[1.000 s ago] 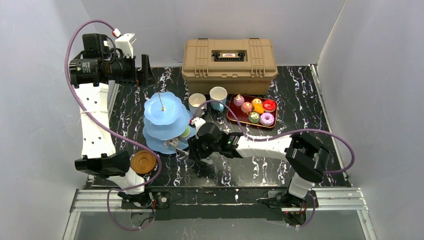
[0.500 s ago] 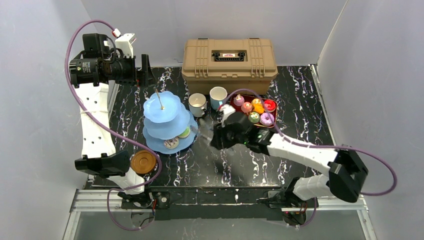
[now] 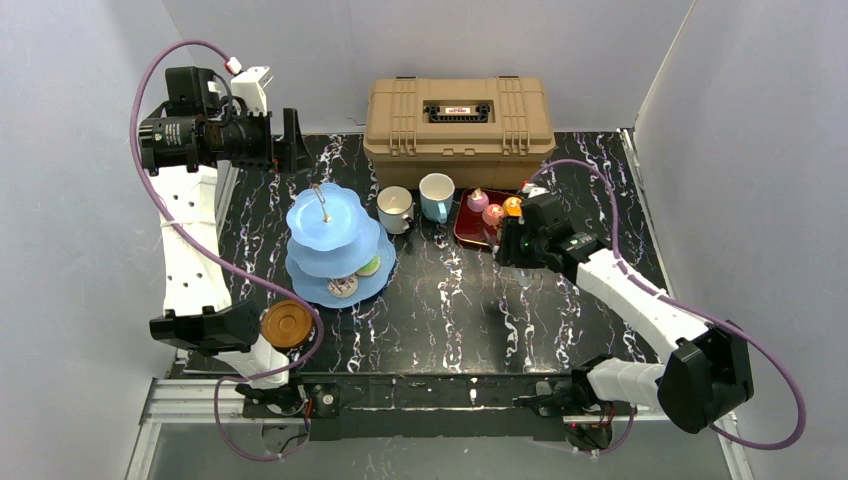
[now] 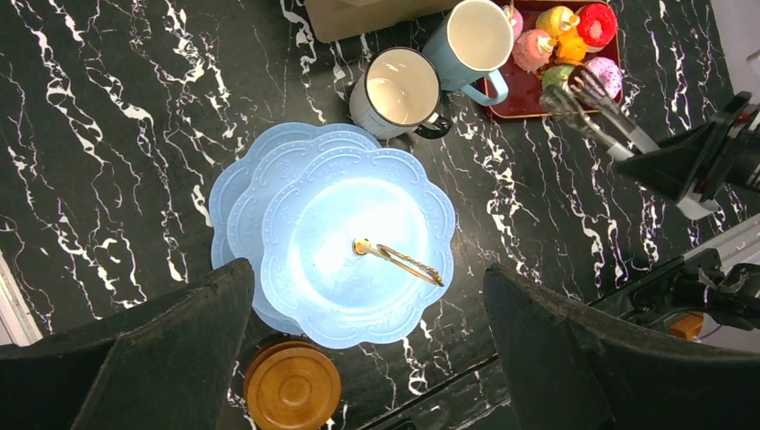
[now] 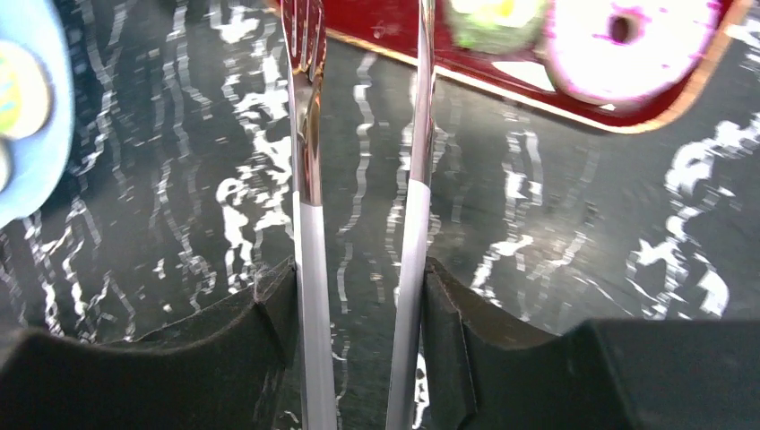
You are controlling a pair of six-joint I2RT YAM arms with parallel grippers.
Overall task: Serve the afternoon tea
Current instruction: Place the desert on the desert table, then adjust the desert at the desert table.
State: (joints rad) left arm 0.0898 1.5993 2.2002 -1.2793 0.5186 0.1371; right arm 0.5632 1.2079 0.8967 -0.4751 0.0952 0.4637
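Stand: we see the light-blue three-tier scalloped cake stand [image 3: 305, 215] upright, left of centre on the black marbled table [image 3: 450, 310], with a thin metal rod rising from its top tier.
Stand load: two small toy donuts [image 3: 343, 286] lie on the bottom tier, at its lower-right edge.
Mugs: the white mug [image 3: 395, 208] and light-blue mug [image 3: 436, 195] stand side by side just right of the stand, in front of the tan plastic toolbox [image 3: 460, 118].
Saucer: the round brown saucer [image 3: 287, 324] sits to the lower left of the stand.
Tray: the dark-red rectangular tray [image 3: 466, 228] lies right of the mugs and carries small colourful toy cakes [image 3: 492, 214]. In the top view the right arm covers its right part.
Right gripper [image 5: 358, 309]: clamped on shiny metal tongs [image 5: 305, 206]. We find the tong arms spread apart and reaching the tray's near edge, close to a pink-iced donut [image 5: 618, 36].
Left gripper [image 4: 366, 273]: jaws wide apart, holding nothing. It sits high in the upper left of the top view, and its camera looks down on the stand.
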